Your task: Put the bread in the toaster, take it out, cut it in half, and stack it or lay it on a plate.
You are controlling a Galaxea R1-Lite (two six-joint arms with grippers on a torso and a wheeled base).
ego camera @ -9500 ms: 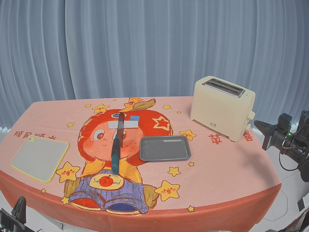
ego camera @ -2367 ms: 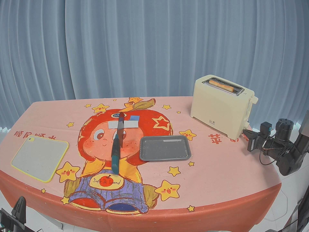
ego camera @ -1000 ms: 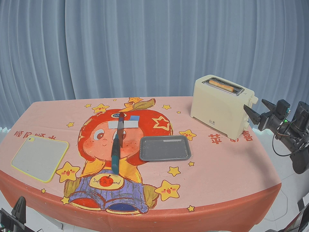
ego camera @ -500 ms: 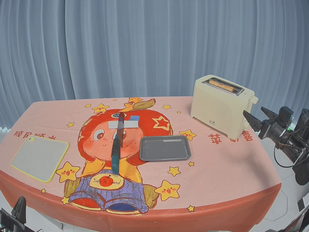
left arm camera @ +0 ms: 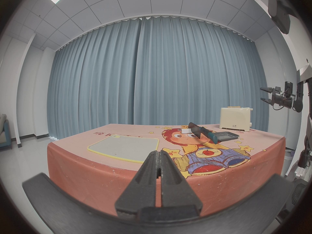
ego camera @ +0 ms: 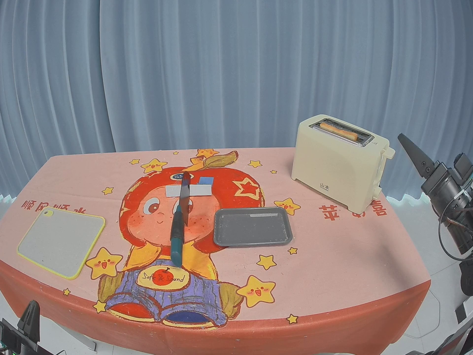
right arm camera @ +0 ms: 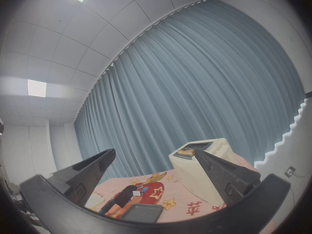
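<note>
Right, left gripper (left arm camera: 159, 161) sits pinched closed below the table (ego camera: 345, 272) at its near edge. On it, cutting board (ego camera: 61, 240), knife (ego camera: 178, 223) and grey plate (ego camera: 252, 227) lie apart, with red lettering (ego camera: 352, 210) at either side. Far right, bread (ego camera: 339, 130) pokes from the labelled toaster (ego camera: 335, 168). Right gripper (right arm camera: 154, 153) hovers off-table beside it, spread wide, empty.

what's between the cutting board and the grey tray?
Head view: the knife lies between the cutting board and the grey tray, handle toward the robot, touching neither.
</note>
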